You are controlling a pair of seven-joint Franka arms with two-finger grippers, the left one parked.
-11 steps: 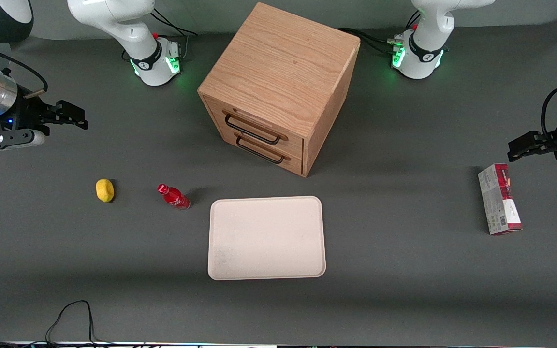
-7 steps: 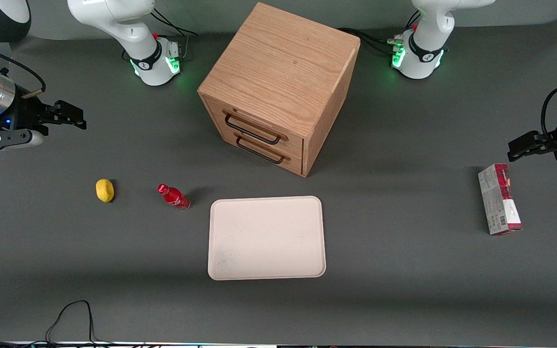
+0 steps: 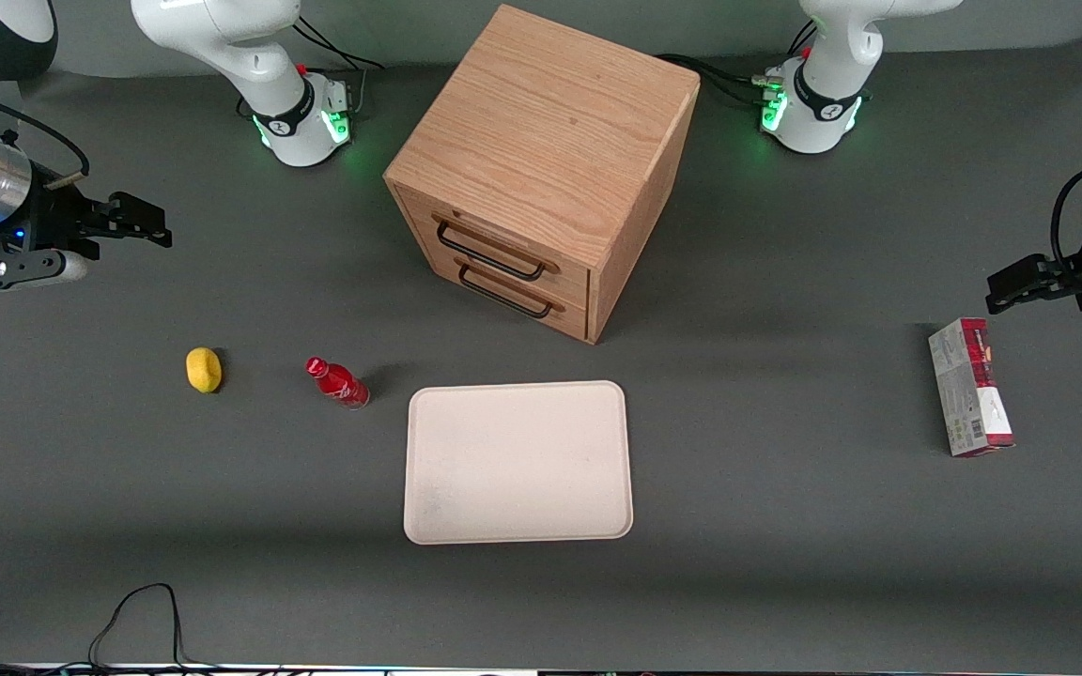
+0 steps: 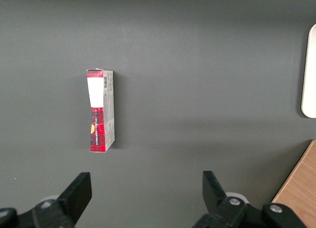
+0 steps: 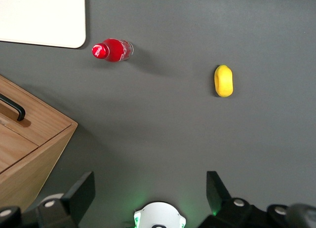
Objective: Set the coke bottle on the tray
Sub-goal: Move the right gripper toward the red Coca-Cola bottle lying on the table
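The tray (image 3: pixel 518 462) sits closest to the front camera, flat on the dark table (image 3: pixel 785 563) with nothing on it. A bit farther back, just off the tray's corner toward the working arm's end, the coke bottle (image 3: pixel 337 382) lies on its side on the table, not touching the tray. The lemon (image 3: pixel 204 369) lies beside it, even more toward that end. Farther still is the wooden drawer cabinet (image 3: pixel 541 169), both drawers closed. The gripper (image 3: pixel 132 223) hangs up in the air well apart from the bottle, fingers spread wide, holding nothing.
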